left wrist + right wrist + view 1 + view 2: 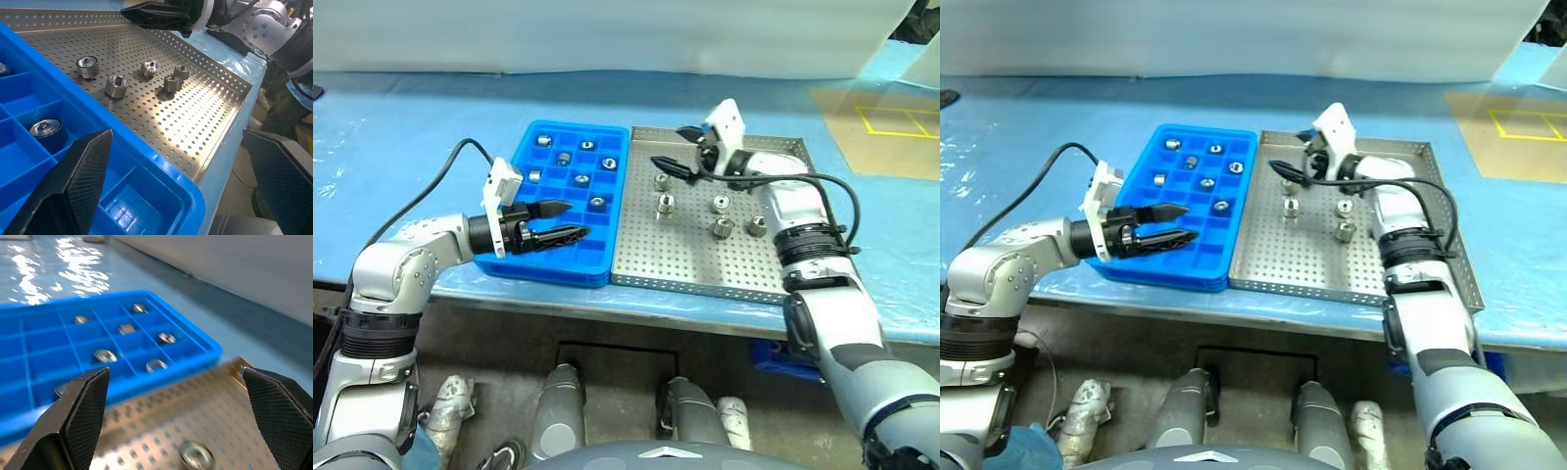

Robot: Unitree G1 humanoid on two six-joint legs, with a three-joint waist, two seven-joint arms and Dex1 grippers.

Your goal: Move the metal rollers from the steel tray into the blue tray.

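You have seven shiny silver flanged metal rollers (597, 203) in compartments of bright blue gridded plastic tray (544, 262); five remain on perforated grey steel tray (685, 264) beside it on counter. Task past halfway. Right gripper (680, 149) spread, empty, over steel tray's far end. Left gripper (570, 221) spread, empty, above blue tray's near part.

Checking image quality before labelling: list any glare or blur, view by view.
Right wrist view: soft blur over the bright blue compartmented plastic tray; white glare on the blue table cover. Left wrist view: bright glare on the perforated grey steel tray. Eye views: even light.
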